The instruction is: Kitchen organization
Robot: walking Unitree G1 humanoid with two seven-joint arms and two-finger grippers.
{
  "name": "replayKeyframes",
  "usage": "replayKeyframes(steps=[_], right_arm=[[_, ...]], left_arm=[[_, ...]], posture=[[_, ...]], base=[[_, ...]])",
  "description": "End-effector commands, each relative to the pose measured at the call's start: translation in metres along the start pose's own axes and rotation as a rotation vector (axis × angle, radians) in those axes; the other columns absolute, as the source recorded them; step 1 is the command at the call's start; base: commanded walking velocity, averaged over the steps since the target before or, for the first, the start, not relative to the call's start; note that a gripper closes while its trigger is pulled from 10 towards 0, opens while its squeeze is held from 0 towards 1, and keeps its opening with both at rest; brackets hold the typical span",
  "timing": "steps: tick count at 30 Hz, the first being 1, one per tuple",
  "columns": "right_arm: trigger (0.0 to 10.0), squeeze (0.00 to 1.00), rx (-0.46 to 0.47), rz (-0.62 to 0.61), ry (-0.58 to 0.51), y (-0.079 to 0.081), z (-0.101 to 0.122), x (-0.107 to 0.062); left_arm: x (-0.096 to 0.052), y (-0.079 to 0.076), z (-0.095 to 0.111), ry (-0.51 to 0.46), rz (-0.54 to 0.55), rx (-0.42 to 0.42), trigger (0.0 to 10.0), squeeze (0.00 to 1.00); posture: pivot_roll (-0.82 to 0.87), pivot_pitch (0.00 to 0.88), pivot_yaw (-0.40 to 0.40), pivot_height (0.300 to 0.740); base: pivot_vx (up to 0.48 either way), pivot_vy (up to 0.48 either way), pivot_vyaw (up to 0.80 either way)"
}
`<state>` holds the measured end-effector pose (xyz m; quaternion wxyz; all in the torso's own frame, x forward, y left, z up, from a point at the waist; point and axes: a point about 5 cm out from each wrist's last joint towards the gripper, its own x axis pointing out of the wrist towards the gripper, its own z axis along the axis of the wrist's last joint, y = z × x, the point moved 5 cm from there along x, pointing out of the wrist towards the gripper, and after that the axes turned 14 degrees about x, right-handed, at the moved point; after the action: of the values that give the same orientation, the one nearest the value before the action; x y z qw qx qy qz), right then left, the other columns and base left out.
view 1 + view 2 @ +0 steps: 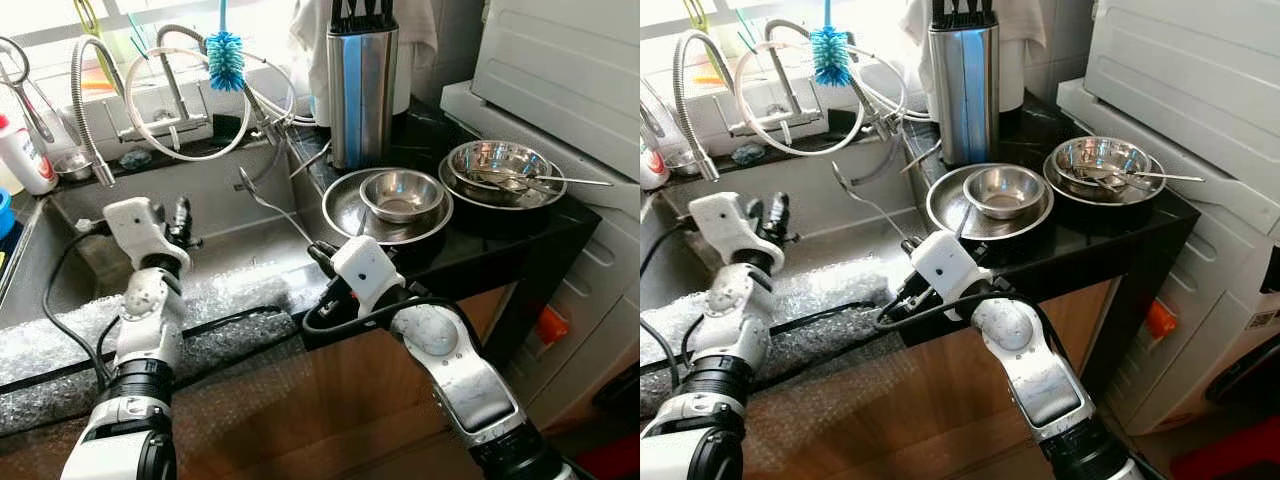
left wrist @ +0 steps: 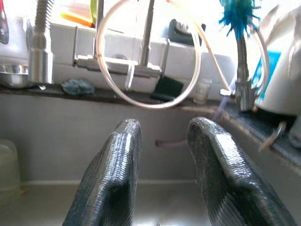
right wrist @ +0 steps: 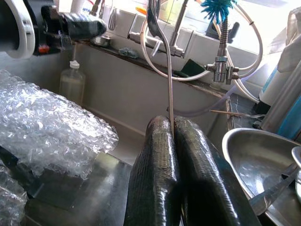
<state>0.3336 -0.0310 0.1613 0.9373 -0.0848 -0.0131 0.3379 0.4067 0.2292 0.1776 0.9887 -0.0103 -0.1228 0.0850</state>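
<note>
Right gripper (image 3: 173, 141) clamped on ladle (image 1: 268, 205) handle, bowl end at 11 o'clock over sink (image 1: 215, 190); left gripper (image 2: 162, 155) fingers apart

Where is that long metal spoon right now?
The long metal spoon is pinched in the right gripper, slanting up over the sink, just left of the big steel dish on the black counter.

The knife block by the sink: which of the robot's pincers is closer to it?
Right. The right pincer, shut on a long spoon, sits in front of the knife block. The left pincer is open over the sink, farther away.
</note>
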Motion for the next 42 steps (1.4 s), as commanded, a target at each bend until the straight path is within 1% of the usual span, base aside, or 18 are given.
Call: replayKeyframes(steps=[1,23,24,25,26,27,28,32,34,36,40,41,42], right_arm=[[10.0,0.0,-0.002,-0.004,-0.014,0.0,0.003,0.002],[10.0,0.0,-0.009,-0.008,-0.02,0.0,0.002,0.002],[10.0,0.0,-0.02,-0.031,-0.018,-0.005,0.001,0.002],[10.0,0.0,-0.034,-0.065,-0.016,-0.013,0.0,0.002],[10.0,0.0,-0.034,-0.065,-0.016,-0.013,0.0,0.002],[10.0,0.0,-0.036,-0.073,-0.016,-0.014,-0.001,0.002],[10.0,0.0,-0.037,-0.073,-0.016,-0.014,-0.001,0.002],[10.0,0.0,-0.037,-0.076,-0.016,-0.015,-0.001,0.003],[10.0,0.0,-0.037,-0.076,-0.016,-0.015,-0.001,0.003],[10.0,0.0,-0.043,-0.083,-0.024,-0.016,0.0,0.003],[10.0,0.0,-0.058,-0.09,-0.027,-0.018,0.0,0.002],[10.0,0.0,-0.057,-0.091,-0.028,-0.018,0.0,0.002],[10.0,0.0,-0.057,-0.09,-0.03,-0.018,0.001,0.002]], left_arm=[[0.005,0.004,0.01,-0.022,0.005,-0.02,10.0,0.0],[0.004,0.004,0.012,-0.014,0.0,-0.033,10.0,0.0],[0.0,-0.001,0.015,-0.008,-0.127,-0.084,10.0,0.0],[-0.01,-0.01,0.02,-0.009,-0.322,-0.113,10.0,0.0],[-0.01,-0.01,0.02,-0.009,-0.322,-0.113,10.0,0.0],[-0.012,-0.012,0.021,-0.008,-0.363,-0.117,10.0,0.0],[-0.012,-0.015,0.022,-0.012,-0.377,-0.11,10.0,0.0],[-0.011,-0.023,0.022,-0.015,-0.385,-0.109,10.0,0.0],[-0.011,-0.023,0.022,-0.015,-0.386,-0.109,10.0,0.0],[-0.014,-0.025,0.022,-0.001,-0.42,-0.122,10.0,0.0],[-0.022,-0.011,0.028,0.011,-0.488,-0.224,10.0,0.0],[-0.025,-0.01,0.027,0.016,-0.506,-0.223,10.0,0.0],[-0.031,-0.008,0.026,0.032,-0.552,-0.21,10.0,0.0]], posture=[[-0.1,0.0,0.119,0.74],[-0.1,0.0,0.119,0.74],[-0.09,0.0,0.114,0.74],[-0.09,0.0,0.114,0.74],[-0.09,0.0,0.114,0.74],[-0.09,0.0,0.114,0.74],[-0.09,0.0,0.115,0.74],[-0.09,0.0,0.115,0.74],[-0.09,0.0,0.115,0.74],[-0.1,0.0,0.118,0.74],[-0.09,0.0,0.119,0.74],[-0.09,0.0,0.119,0.74],[-0.08,0.0,0.118,0.74]], base=[[0.0,0.0,0.0],[0.0,0.0,0.0],[0.0,0.0,0.0],[0.0,0.0,0.0],[0.0,0.0,0.0],[0.0,0.0,0.0],[0.0,0.0,0.0],[0.0,0.0,0.0],[0.0,0.0,0.0],[0.0,0.0,0.0],[0.0,0.0,0.0],[0.0,0.0,0.0],[0.0,0.0,0.0]])
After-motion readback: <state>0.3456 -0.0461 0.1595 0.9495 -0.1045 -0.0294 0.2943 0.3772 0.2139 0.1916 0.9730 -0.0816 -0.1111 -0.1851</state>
